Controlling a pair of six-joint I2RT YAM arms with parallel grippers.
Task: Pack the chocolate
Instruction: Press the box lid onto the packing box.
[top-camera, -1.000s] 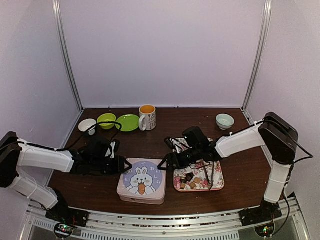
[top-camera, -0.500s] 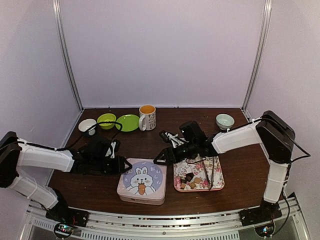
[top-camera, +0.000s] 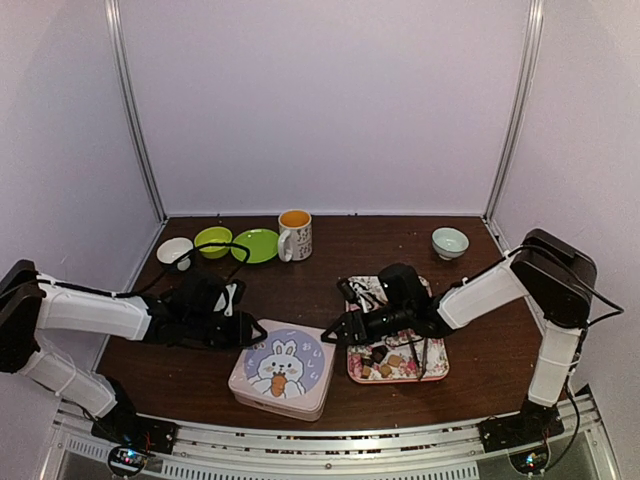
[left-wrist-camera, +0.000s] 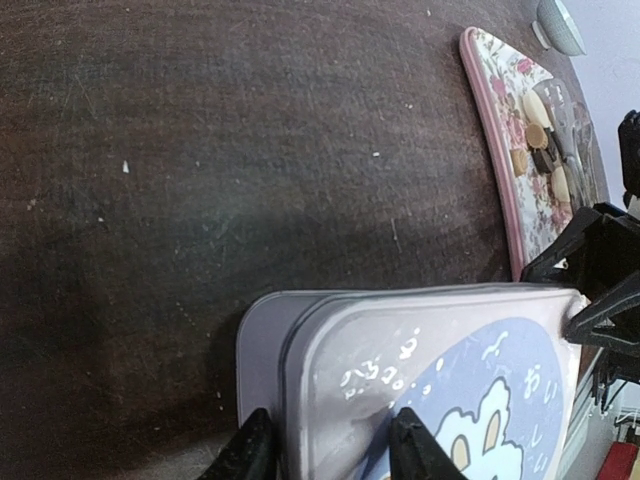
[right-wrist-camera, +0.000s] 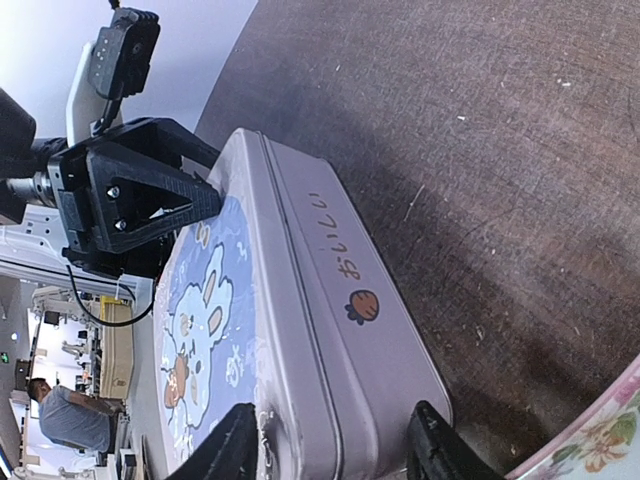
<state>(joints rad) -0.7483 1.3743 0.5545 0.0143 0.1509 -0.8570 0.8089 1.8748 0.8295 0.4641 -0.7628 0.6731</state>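
— Where's the chocolate (top-camera: 385, 362)?
— On the flowery tray (top-camera: 437, 372), just right of the right gripper (top-camera: 332, 333). Square bits, the bunch running side to side.
— The grippers?
— The left gripper (top-camera: 257, 331) pinches the bunny tin (top-camera: 280, 372). The right one sits half open round it; gripping, I can't tell.

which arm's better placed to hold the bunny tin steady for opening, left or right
Left, probably: the left end effector clamps the left edge of the bunny tin. The right end effector only straddles the other end, and a firm grip there isn't clear.
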